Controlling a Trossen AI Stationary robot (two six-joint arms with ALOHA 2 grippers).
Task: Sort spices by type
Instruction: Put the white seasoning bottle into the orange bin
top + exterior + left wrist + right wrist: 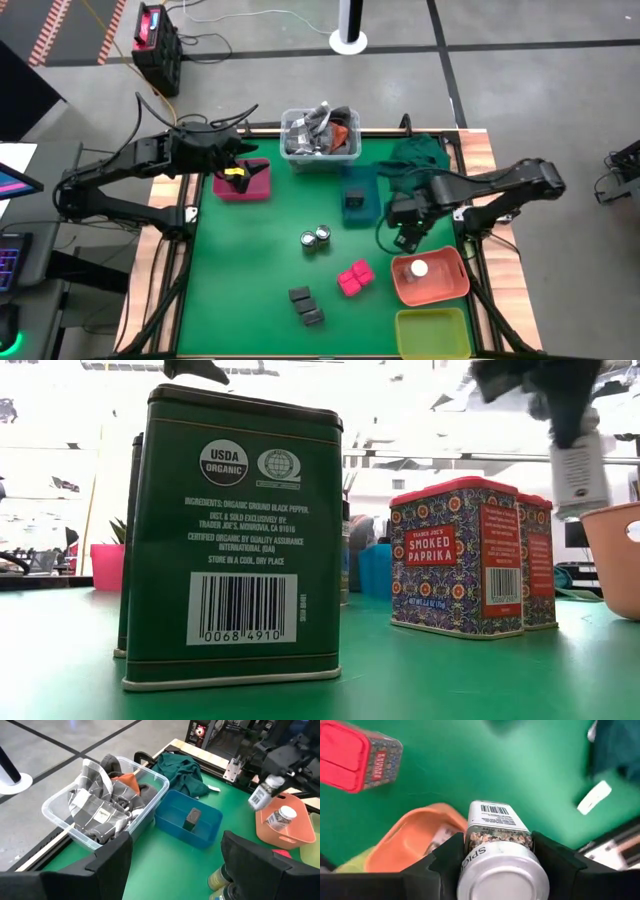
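Note:
My right gripper (408, 236) is shut on a glass spice jar (261, 794) with a silver cap, above the far-left edge of the orange tray (447, 288). A white-capped jar (418, 268) lies in that tray. Two round jars (315, 238) stand mid-table. Two red-lidded paprika tins (353, 278) and two dark pepper tins (305, 305) stand nearer the table's near edge. One dark tin (357, 198) stands in the blue tray (362, 215). My left gripper (175, 885) is open, hovering by the pink tray (250, 188). My right gripper pinches the jar between its two fingers (447, 857), on the jar's sides just under the silver cap (502, 875). The fingers come from above, pointing almost straight down. The jar is lifted clear and hangs tilted, its labelled bottom end (495, 812) pointing down toward the orange tray.
A clear bin of cloth clutter (320, 138) sits at the far edge beside a green cloth (415, 155). A yellow tray (432, 332) lies in the near right corner. Bare green mat shows on the near left side of the table (240, 290).

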